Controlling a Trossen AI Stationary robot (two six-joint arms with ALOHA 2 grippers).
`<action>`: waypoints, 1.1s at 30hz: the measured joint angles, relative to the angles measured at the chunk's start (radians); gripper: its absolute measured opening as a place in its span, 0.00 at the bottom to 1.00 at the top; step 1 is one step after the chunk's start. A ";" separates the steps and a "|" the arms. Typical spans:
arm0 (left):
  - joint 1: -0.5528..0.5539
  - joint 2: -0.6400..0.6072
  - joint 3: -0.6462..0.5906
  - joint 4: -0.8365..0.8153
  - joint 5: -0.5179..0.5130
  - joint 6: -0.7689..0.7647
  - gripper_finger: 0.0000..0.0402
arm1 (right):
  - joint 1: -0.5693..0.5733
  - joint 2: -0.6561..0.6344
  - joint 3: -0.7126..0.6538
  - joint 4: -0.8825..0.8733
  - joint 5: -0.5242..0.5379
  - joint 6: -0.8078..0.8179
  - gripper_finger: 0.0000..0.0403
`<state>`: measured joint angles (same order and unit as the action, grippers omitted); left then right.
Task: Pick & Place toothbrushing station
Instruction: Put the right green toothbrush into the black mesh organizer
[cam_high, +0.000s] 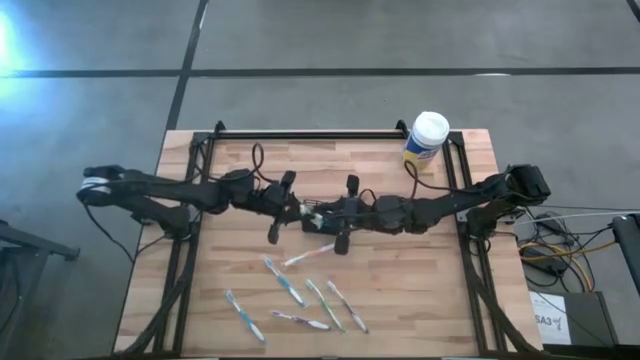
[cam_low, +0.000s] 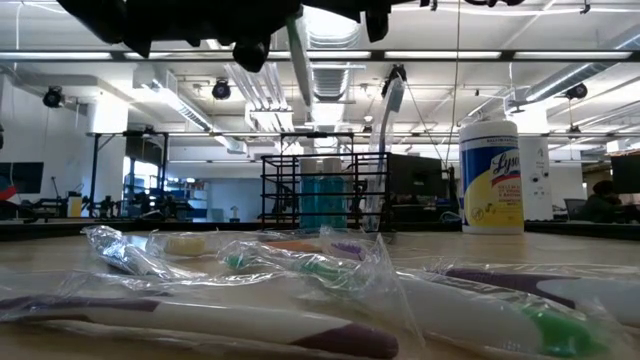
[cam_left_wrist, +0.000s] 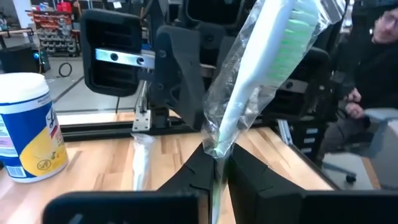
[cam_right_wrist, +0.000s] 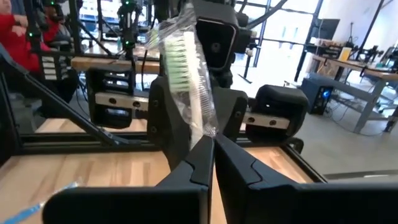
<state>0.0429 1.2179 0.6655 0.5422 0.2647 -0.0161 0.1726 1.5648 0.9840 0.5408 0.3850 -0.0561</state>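
Holder box (cam_low: 325, 192) upright — fingers clear.

This is a robotics lab set in a large open industrial hall. Beyond the pale wooden slatted tabletop (cam_high: 400, 270) and far past the raised grippers, the low view shows a high ceiling with long fluorescent strip lights (cam_low: 200, 55), exposed silver ducts (cam_low: 255, 85) and dark metal racks (cam_low: 120, 170). The floor around the table is bare grey polished concrete (cam_high: 300, 100) marked with dark lines. Off to the side of the right arm's base, a tangle of cables (cam_high: 560, 245) spills over equipment boxes. Behind the left gripper, a seated person in dark clothing (cam_left_wrist: 367, 93) works nearby. Other workbenches (cam_right_wrist: 354, 74) stand behind the right gripper.
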 joint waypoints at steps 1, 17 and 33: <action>0.000 -0.009 -0.001 -0.018 0.005 0.009 0.07 | 0.000 -0.004 0.000 -0.011 0.000 -0.001 0.05; 0.077 -0.229 -0.159 -0.083 -0.006 0.097 0.07 | 0.029 -0.097 -0.091 -0.072 0.012 0.000 0.26; 0.187 0.031 -0.193 0.159 -0.003 0.043 0.07 | 0.140 -0.260 -0.503 0.201 0.006 0.083 0.12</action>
<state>0.2302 1.2494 0.4728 0.7015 0.2619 0.0265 0.3124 1.3045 0.4808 0.7422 0.3909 0.0270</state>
